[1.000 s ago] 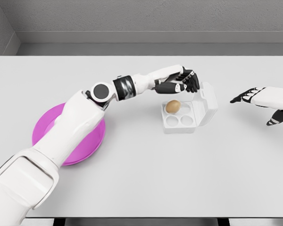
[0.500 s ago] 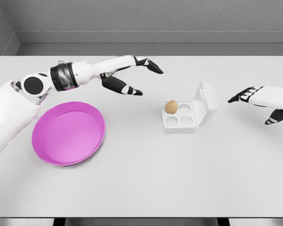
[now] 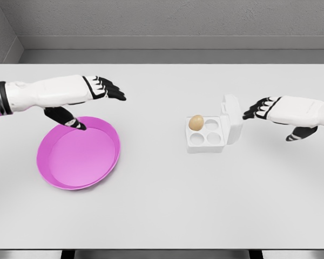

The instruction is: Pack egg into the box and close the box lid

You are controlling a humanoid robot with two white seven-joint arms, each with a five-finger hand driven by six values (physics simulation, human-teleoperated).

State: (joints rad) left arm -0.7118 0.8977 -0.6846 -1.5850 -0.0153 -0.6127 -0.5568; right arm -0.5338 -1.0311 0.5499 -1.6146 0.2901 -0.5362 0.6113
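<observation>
Since the earlier frames my left hand (image 3: pixel 97 89) has pulled back from the middle of the frame to the upper left, and it now hovers above the far rim of the pink plate (image 3: pixel 78 151). Its fingers are released and stretched out, the thumb pointing down over the plate, and they hold nothing. My right hand (image 3: pixel 270 110) has come in from the right edge toward the box lid (image 3: pixel 233 117), which now stands more upright than before. The fingers of this hand are also spread and relaxed, with the dark fingertips (image 3: pixel 249 112) just beside the lid; I cannot tell if they touch it.

One egg (image 3: pixel 196 122), brown, smooth and oval, sits in the upper left cup of the box (image 3: pixel 205 135), right of the frame's middle. The box is one white square tray of matte plastic with four round cups; three cups are empty. Its lid is hinged on the right side and is not closed.

The plate is one round shallow dish, glossy, with a raised rim, at the left of the frame. All stands on a plain light grey table (image 3: pixel 162 205) with a smooth flat surface.
</observation>
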